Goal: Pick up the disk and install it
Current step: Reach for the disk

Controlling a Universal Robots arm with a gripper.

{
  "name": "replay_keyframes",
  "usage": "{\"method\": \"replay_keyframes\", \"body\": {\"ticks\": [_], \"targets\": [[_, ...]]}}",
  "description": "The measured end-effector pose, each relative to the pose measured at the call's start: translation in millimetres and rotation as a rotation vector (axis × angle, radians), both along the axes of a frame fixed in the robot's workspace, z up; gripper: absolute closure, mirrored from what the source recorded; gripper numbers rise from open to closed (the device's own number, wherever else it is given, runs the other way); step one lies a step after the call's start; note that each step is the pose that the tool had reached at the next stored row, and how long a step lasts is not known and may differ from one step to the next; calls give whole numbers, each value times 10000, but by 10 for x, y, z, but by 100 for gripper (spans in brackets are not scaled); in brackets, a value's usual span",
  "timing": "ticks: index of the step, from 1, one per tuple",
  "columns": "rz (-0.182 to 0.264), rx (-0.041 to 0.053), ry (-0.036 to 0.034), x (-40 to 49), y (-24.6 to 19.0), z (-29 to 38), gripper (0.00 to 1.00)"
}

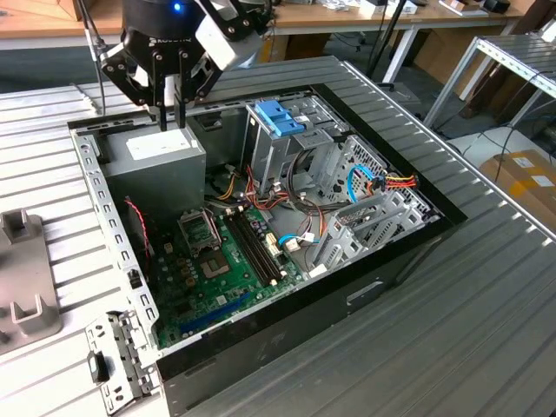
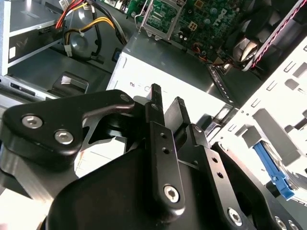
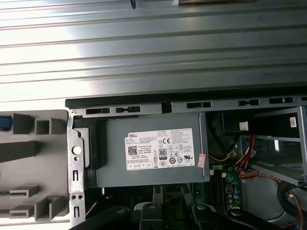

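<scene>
My gripper (image 1: 174, 122) hangs just above the grey power supply (image 1: 165, 155) at the back of the open computer case (image 1: 408, 252), towards the exterior view's left. Its two black fingers stand almost together with nothing between them (image 2: 166, 99). In the second wrist view, the disk (image 2: 271, 167) shows as a light-blue carrier rail with a darker blue end, lying in a grey holder beside the case; the rest of it is hidden. A small blue edge of the disk (image 3: 4, 122) sits in that same holder in the first wrist view. The gripper is apart from it.
An upright metal drive cage (image 1: 295, 161) with a fixed blue bracket (image 1: 280, 117) stands in the case's back middle. The motherboard (image 1: 217, 261) and loose coloured cables (image 1: 395, 182) lie inside. A grey holder (image 1: 22, 278) rests on the slatted metal table (image 1: 486, 304).
</scene>
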State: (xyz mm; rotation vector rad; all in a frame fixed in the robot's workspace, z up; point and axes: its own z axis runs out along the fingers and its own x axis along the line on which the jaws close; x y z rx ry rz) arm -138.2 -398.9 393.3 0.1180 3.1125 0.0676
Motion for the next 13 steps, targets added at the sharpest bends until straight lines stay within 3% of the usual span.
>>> {"method": "replay_keyframes", "body": {"ticks": [13], "targets": [[0, 0, 0, -45, 0, 0, 71]]}}
